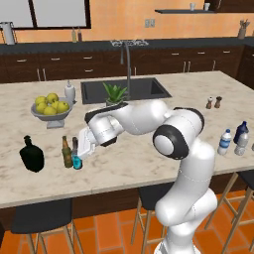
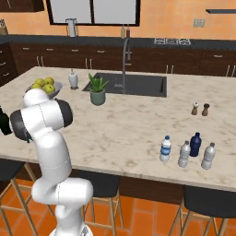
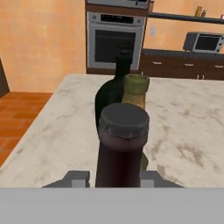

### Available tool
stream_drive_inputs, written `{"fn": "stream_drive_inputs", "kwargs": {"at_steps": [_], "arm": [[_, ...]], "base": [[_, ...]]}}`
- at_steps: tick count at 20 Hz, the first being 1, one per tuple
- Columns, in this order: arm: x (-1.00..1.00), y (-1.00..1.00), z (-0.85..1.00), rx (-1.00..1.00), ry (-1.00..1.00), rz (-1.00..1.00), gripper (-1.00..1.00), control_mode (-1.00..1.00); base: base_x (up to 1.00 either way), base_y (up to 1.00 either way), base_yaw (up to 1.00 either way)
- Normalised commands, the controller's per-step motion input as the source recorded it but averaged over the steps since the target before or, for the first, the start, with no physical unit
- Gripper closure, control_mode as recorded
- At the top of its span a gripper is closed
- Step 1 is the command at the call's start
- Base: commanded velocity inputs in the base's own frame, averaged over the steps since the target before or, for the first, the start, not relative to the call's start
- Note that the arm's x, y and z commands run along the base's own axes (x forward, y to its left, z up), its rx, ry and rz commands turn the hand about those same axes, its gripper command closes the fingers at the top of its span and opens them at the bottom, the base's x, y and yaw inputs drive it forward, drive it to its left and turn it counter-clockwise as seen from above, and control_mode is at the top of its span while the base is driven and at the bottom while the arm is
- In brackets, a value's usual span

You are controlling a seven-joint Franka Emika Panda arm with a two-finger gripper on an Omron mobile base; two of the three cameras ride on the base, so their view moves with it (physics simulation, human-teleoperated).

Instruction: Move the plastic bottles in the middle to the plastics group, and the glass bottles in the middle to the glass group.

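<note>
While the arm reaches to the left over the marble counter (image 1: 149, 163), the gripper (image 1: 79, 151) stands low at the brown bottle with the cyan label (image 1: 76, 155), and its two fingers are open on either side of this bottle, not yet pinching it. This bottle stands upright on the counter, just beside the amber bottle (image 1: 66, 152), and the black flask (image 1: 31, 154) stands a little further to the left. From the hand camera the brown bottle (image 3: 121, 148) is the nearest, then the amber one (image 3: 135, 92), then the flask (image 3: 111, 94) behind. Well apart, near the right end of the counter, the blue-label water bottle (image 2: 165, 149), the two plain greyish bottles (image 2: 184, 154) and the dark blue bottle (image 2: 196, 144) stand close together.
</note>
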Motion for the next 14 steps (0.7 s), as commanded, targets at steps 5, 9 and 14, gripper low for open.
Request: {"fn": "stream_drive_inputs", "kwargs": {"at_steps": [5, 9, 14], "arm": [[-0.04, -0.02, -0.09, -0.08, -0.06, 0.00, -1.00, -1.00], [0.00, -0.05, 0.00, -0.08, -0.10, 0.00, -1.00, -1.00], [0.00, -0.12, 0.02, -0.04, -0.08, 0.00, -1.00, -1.00]], "base": [[0.00, 0.00, 0.00], [0.00, 0.00, 0.00], [0.00, 0.00, 0.00]]}}
